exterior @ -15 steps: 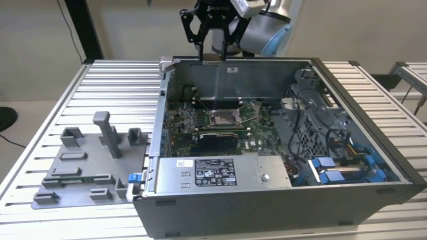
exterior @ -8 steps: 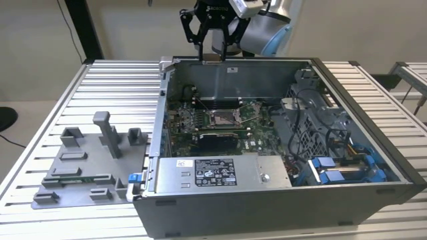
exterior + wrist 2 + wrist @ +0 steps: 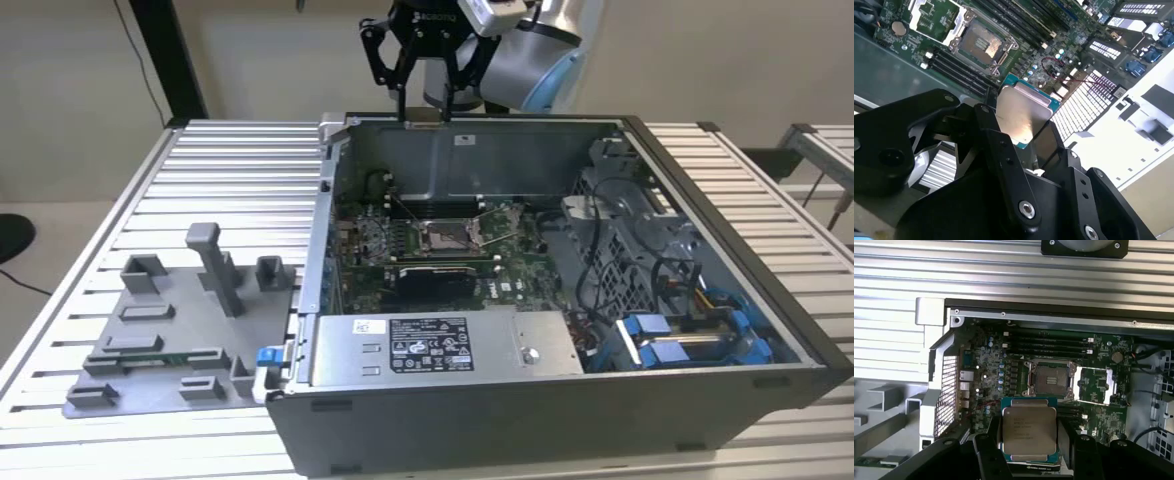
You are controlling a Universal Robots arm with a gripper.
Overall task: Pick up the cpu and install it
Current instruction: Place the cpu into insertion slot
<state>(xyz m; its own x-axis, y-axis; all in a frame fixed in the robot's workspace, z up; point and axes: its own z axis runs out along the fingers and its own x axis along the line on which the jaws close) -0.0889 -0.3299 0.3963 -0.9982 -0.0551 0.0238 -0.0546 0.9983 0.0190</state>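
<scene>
Claw [image 3: 424,105] gripped the chip [image 3: 1029,432] by its edges, above the case's [image 3: 667,170] rear wall. In the exterior view the socket [image 3: 445,236] sat uncovered at the claw's 6 o'clock.

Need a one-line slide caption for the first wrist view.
Tool gripping the cpu, with the empty socket in view beyond.

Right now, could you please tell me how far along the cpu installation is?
Pickup looks done: the gripper is shut on the cpu, holding it above the open computer case. The motherboard socket stands open and empty, so seating the cpu there is not yet done.
</scene>
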